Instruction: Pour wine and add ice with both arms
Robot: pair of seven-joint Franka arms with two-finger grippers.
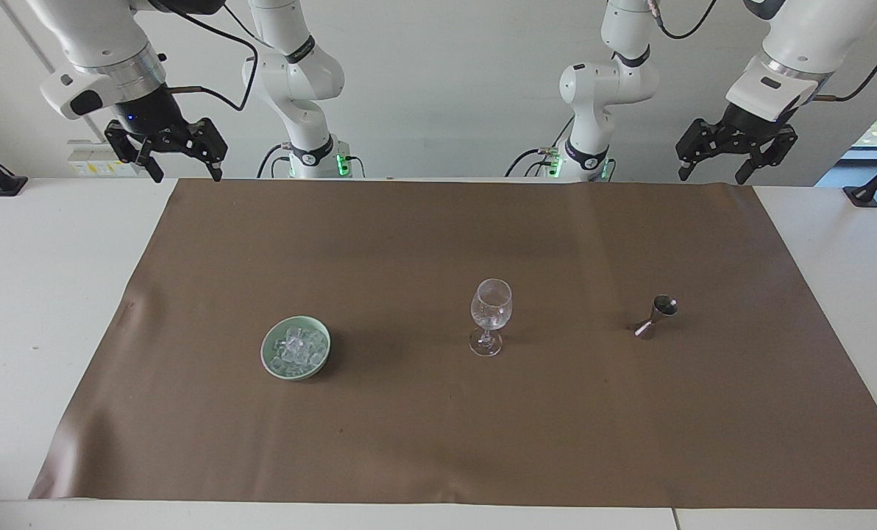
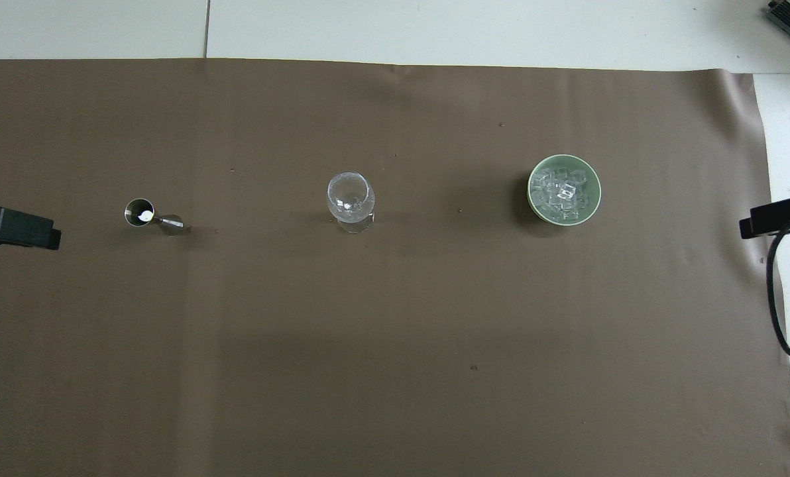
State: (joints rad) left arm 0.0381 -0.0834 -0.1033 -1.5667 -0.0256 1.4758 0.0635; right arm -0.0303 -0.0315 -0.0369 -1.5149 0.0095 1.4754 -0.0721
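A clear stemmed glass (image 1: 491, 313) stands upright mid-mat; it also shows in the overhead view (image 2: 350, 197). A green bowl (image 1: 295, 374) toward the right arm's end holds the ice (image 1: 296, 346), several clear cubes, also in the overhead view (image 2: 563, 192). A small metal jigger (image 1: 657, 315) stands toward the left arm's end. My right gripper (image 1: 187, 175) is open and empty, raised over the mat's corner by its base. My left gripper (image 1: 711, 177) is open and empty over the other corner by the robots. Both arms wait.
A brown mat (image 1: 438, 442) covers most of the white table. The arm bases (image 1: 310, 158) (image 1: 582, 158) stand at the table's edge. A black cable (image 2: 776, 298) hangs by the right gripper (image 2: 776, 217). The left gripper (image 2: 14, 227) shows at the overhead view's edge.
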